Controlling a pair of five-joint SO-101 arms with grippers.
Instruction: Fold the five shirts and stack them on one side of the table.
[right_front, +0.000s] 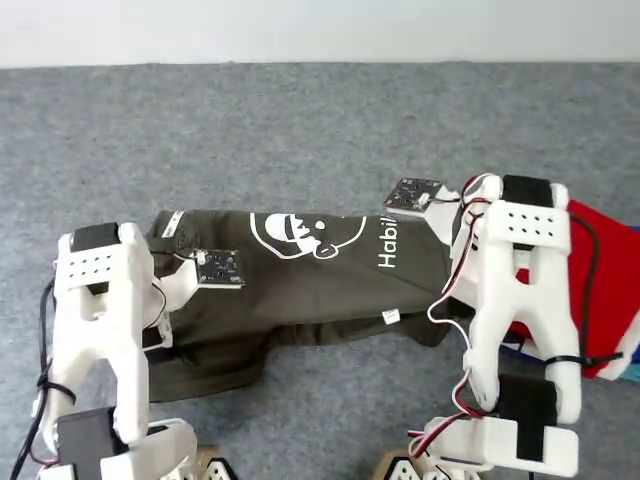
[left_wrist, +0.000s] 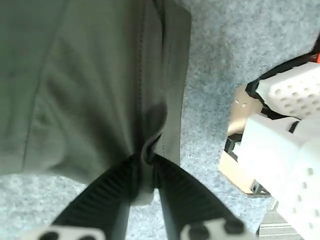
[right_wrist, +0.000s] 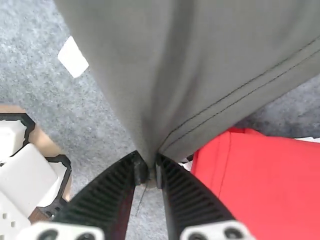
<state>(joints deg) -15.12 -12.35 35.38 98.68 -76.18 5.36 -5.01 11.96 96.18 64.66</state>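
On the grey table (right_front: 300, 130), the left gripper (left_wrist: 146, 167) is clamped on a bunched fold at one end of the olive shirt (right_front: 310, 295). The right gripper (right_wrist: 146, 170) pinches the hem at the opposite end. The shirt stretches between both arms, with a red shirt (right_front: 602, 270) just beside its right-gripper end.

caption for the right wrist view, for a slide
Right gripper pinches a hem of the olive shirt over the grey table, red shirt alongside
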